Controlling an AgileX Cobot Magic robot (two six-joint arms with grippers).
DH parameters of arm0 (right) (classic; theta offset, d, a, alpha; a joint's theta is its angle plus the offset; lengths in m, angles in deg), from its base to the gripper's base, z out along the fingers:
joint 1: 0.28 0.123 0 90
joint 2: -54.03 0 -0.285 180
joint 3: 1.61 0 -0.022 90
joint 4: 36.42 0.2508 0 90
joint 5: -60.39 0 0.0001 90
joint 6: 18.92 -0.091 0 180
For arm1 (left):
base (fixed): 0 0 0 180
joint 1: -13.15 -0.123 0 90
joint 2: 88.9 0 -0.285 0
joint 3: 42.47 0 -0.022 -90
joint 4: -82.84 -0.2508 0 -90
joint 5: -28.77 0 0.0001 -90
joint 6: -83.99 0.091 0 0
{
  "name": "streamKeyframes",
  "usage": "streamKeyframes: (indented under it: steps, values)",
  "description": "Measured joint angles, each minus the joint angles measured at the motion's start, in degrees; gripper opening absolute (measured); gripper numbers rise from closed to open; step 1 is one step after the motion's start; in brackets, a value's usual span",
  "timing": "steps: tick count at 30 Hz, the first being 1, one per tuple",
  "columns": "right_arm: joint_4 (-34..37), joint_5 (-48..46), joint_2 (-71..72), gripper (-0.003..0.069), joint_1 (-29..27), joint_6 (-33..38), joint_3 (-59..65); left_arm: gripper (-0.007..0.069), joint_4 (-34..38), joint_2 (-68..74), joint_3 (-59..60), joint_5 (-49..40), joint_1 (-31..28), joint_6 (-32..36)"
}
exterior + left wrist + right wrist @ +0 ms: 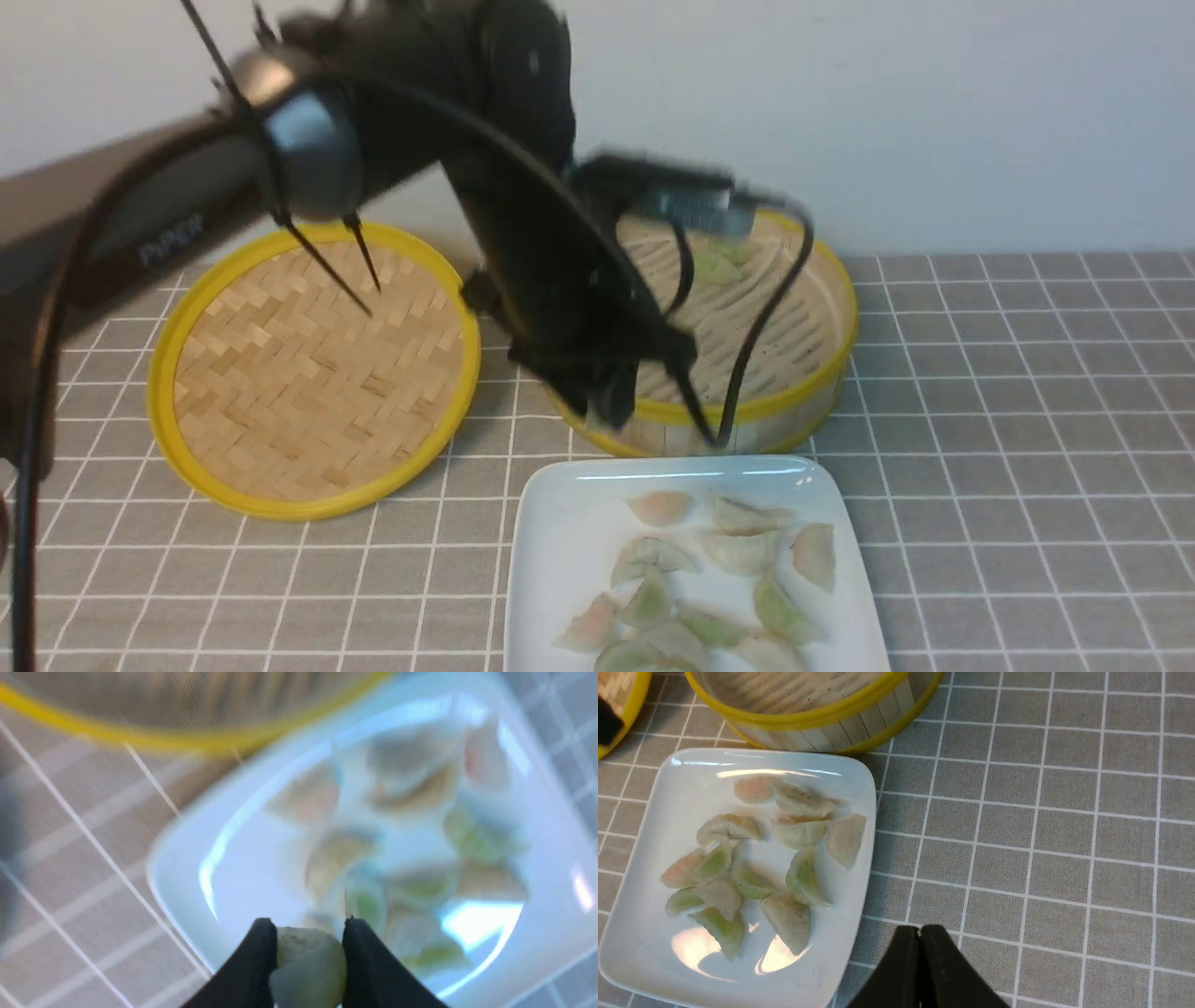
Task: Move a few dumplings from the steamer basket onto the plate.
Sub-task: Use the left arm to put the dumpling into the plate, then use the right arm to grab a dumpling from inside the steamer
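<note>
We've got a pale green, doughy dumpling [306, 970] pinched in our left gripper [308, 926]. The plate [177, 872] sits just below and ahead of it, with the basket [187, 742] beyond. The left arm [140, 215] reaches across, angled down. The right gripper [920, 933] is clamped empty beside the plate.

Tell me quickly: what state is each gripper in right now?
Left gripper: closed on a dumpling.
Right gripper: closed, holding nothing.
</note>
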Motion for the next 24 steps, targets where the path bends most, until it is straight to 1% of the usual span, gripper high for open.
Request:
streamKeyframes:
  steps: [3, 5, 8, 11, 13, 15, 16, 17, 18, 22, 23, 24]
  values:
    - [0.0, 0.54, 0.0, -0.0013, 0.0, 0.0, 0.0, 0.0157, 1.31, 3.38, 2.74, 0.27, 0.0, 1.63]
    - [0.0, 0.8, 0.0, -0.0013, 0.0, 0.07, 0.0, 0.0171, 1.43, 4.79, 2.96, 0.7, 0.0, 1.93]
    - [0.0, 1.2, 0.0, -0.0013, 0.0, 0.07, 0.0, 0.0261, 1.43, 6.96, 3.03, 0.9, 0.0, 2.15]
    - [0.0, 1.2, 0.0, -0.0013, 0.0, 0.13, 0.0, 0.04, 1.35, 7.8, 3.03, 0.9, 0.0, 2.15]
    - [0.0, 1.2, 0.0, -0.0013, 0.0, 0.27, 0.0, 0.0477, 1.35, 7.85, 3.03, 0.9, 0.0, 2.15]
    - [0.0, 1.59, 0.0, -0.0013, 0.03, 0.27, 0.0, 0.0514, 1.31, 7.98, 2.35, 0.9, 0.0, 2.15]
    - [0.06, 2.29, -0.07, -0.0013, 0.0, 0.6, 0.0, 0.0511, 1.18, 8.03, 1.46, 0.9, 0.0, 2.15]
    - [0.3, 2.86, -0.14, -0.0013, 0.0, 0.89, -0.1, 0.0503, 1.11, 8.03, 0.98, 0.9, 0.0, 2.15]
    - [1.1, 3.32, -0.69, -0.0013, 0.0, 1.78, -0.54, 0.0473, 0.88, 7.88, 0.14, 0.9, 0.0, 2.15]
    - [5.36, 2.44, -4.96, -0.0013, 0.0, 5.37, -4.61, 0.0213, -0.65, 4.31, -1.61, 0.93, 0.0, 2.02]
    - [7.42, 1.53, -7.43, -0.0013, 0.0, 7.24, -6.83, 0.0105, -1.4, 1.92, -1.57, 0.88, 0.0, 2.02]
    - [8.74, 0.95, -9.28, -0.0013, 0.0, 8.58, -8.34, 0.0059, -2.29, -0.37, -1.51, 0.88, 0.0, 2.02]
